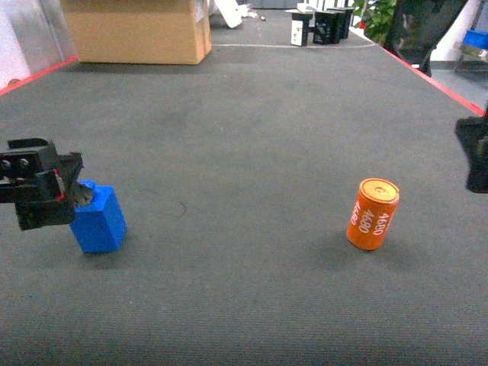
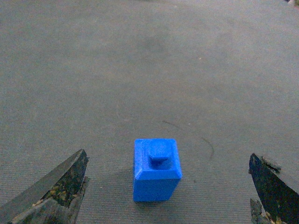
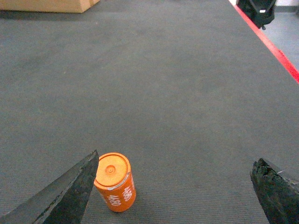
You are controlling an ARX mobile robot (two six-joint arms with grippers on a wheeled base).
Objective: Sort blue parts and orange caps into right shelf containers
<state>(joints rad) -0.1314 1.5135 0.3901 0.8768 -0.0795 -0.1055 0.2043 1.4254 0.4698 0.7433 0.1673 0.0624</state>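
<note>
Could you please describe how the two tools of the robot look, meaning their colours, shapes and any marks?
The left tool is black and blocky, with small red marks on its body. Its fingers are dark, wedge-shaped and tapered, with worn, scuffed tan patches along the edges. The right tool has similar dark tapered fingers, rough at the edge. In the head view it is only a black shape at the frame edge.

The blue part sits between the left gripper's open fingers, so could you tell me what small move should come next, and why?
Probably lower the left gripper and close it: the blue part stands upright, centred between its open fingers, ungrasped.
</note>
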